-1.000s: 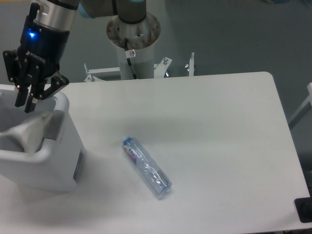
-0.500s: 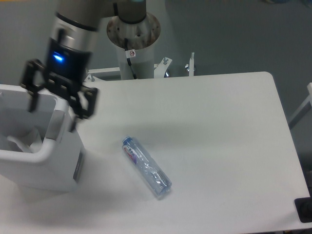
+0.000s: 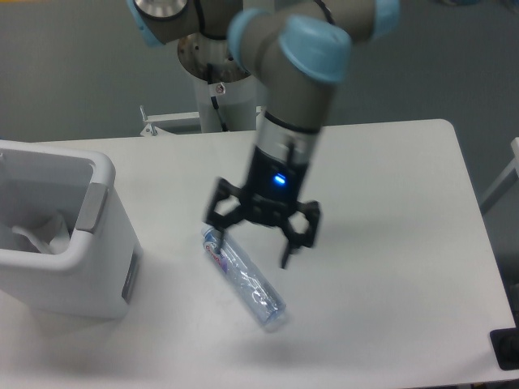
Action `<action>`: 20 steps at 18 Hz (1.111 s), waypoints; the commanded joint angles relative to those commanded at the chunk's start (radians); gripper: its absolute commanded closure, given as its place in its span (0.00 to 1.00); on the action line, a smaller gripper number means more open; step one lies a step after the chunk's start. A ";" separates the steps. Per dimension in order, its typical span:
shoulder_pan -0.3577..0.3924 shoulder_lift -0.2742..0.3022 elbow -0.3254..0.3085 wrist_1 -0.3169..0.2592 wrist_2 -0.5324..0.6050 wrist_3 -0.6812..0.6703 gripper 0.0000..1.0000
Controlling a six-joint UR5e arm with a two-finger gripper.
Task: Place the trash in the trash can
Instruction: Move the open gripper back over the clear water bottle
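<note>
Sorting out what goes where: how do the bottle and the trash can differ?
The bottle is clear, slim and lying on its side on the table; the trash can is white, boxy, upright and far bigger. The bottle lies under the open gripper; the trash can stands apart at the left. Both rest on the table.

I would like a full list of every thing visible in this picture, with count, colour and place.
plastic bottle: one, clear, blue cap, red-blue label, lying on the table, centre front.
trash can: one, white with grey panels, left on the table.
plastic cup: one, whitish, inside the trash can.
table: one, white.
metal brackets: several, white, behind the table's far edge.
arm pedestal: one, white, behind the table.
robot arm: one, grey and light blue.
tool: one, black, open, over the bottle.
</note>
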 joint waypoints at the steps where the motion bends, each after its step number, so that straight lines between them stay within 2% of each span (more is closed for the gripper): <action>1: -0.002 -0.015 0.000 -0.003 0.037 0.000 0.00; 3: -0.002 -0.035 0.000 -0.003 0.072 0.000 0.00; 13: -0.015 -0.072 -0.024 -0.015 0.083 -0.018 0.00; 20: -0.018 -0.072 -0.055 -0.015 0.083 -0.020 0.00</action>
